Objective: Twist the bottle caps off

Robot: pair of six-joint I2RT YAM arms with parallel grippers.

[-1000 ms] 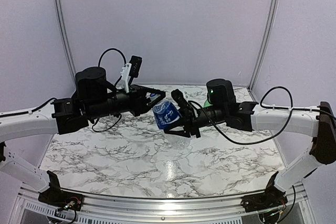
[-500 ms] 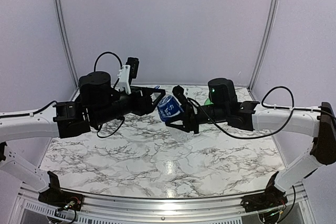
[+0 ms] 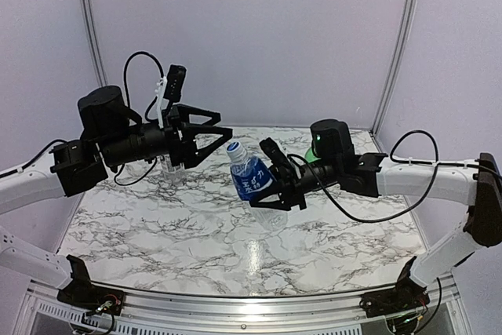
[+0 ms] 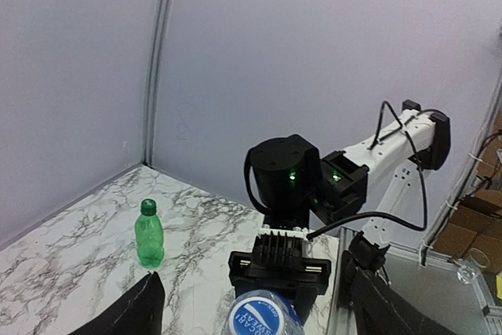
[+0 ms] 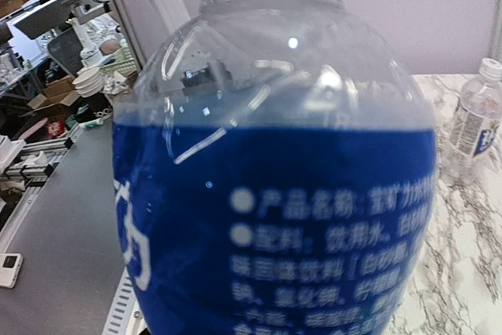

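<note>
Over the marble table point(image 3: 157, 233), my right claw point(image 3: 265, 192) grips the blue-label bottle point(image 3: 249, 180), tilted toward my left claw point(image 3: 210, 145), which gapes wide, apart from it. The blue cap point(image 3: 233, 147) sits on the bottle's neck.

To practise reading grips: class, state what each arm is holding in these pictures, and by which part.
The right gripper clamps the blue-label bottle around its labelled body; the left gripper holds nothing.
</note>
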